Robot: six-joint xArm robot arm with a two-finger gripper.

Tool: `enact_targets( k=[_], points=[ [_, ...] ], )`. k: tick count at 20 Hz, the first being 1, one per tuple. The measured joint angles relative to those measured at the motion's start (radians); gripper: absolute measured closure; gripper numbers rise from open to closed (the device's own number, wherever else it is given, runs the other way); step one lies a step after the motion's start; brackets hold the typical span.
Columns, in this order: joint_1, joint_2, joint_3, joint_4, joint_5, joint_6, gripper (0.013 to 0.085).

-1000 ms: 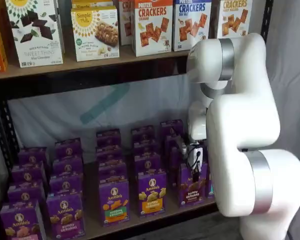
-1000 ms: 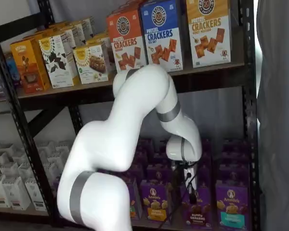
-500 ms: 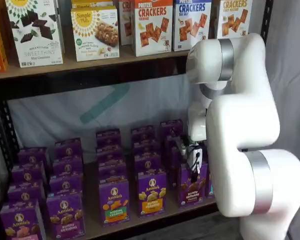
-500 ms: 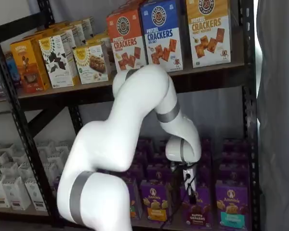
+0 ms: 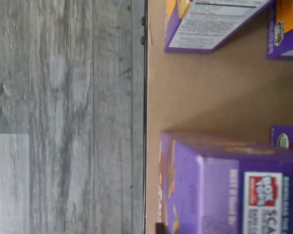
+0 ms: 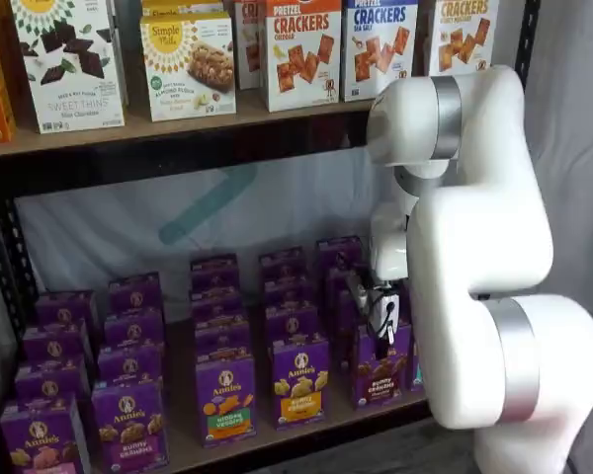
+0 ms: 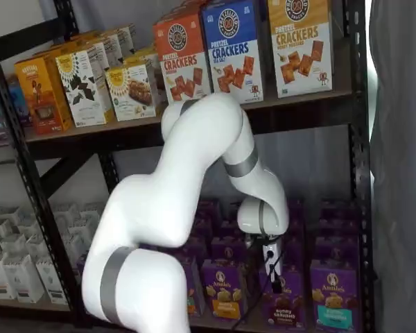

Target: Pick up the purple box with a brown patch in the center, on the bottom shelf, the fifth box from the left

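Note:
The purple box (image 6: 379,367) with a dark brown "bunny grahams" band stands upright at the front of the bottom shelf (image 6: 183,449); it shows in both shelf views (image 7: 286,304). My gripper (image 6: 383,328) hangs straight over its top, black fingers side-on with a cable beside them, also in a shelf view (image 7: 273,276). No gap between the fingers shows, and whether they touch the carton cannot be told. The wrist view shows a purple carton's top (image 5: 224,190) close under the camera, on the tan board (image 5: 200,97) by the black rim (image 5: 145,117).
A purple carton with a yellow-orange band (image 6: 299,380) stands left of the box and one with a teal patch (image 7: 331,300) to its right. More purple rows stand behind. Cracker boxes (image 6: 301,49) fill the upper shelf. The white arm (image 6: 484,257) hides the shelf's right end.
My gripper has stayed over the purple box. The box has stayed in its place on the shelf.

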Motion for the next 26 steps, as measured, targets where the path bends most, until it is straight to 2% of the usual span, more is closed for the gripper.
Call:
enact_targets(
  k=[4, 5, 6, 9, 15, 21, 24, 26],
  points=[
    [0.000, -0.002, 0.002, 0.005, -0.003, -0.005, 0.0570],
    [0.000, -0.002, 0.002, 0.007, -0.003, -0.006, 0.0610],
    [0.001, -0.003, 0.002, 0.008, -0.002, -0.007, 0.0610],
    [0.001, -0.004, 0.003, 0.008, -0.001, -0.006, 0.0690],
    [0.004, -0.015, 0.011, 0.025, 0.014, -0.019, 0.0690],
    [0.019, -0.081, 0.096, 0.079, -0.013, -0.055, 0.0690],
    [0.026, -0.128, 0.152, 0.075, -0.018, -0.045, 0.0690],
    [0.031, -0.170, 0.201, 0.044, -0.019, -0.010, 0.0690]
  ],
)
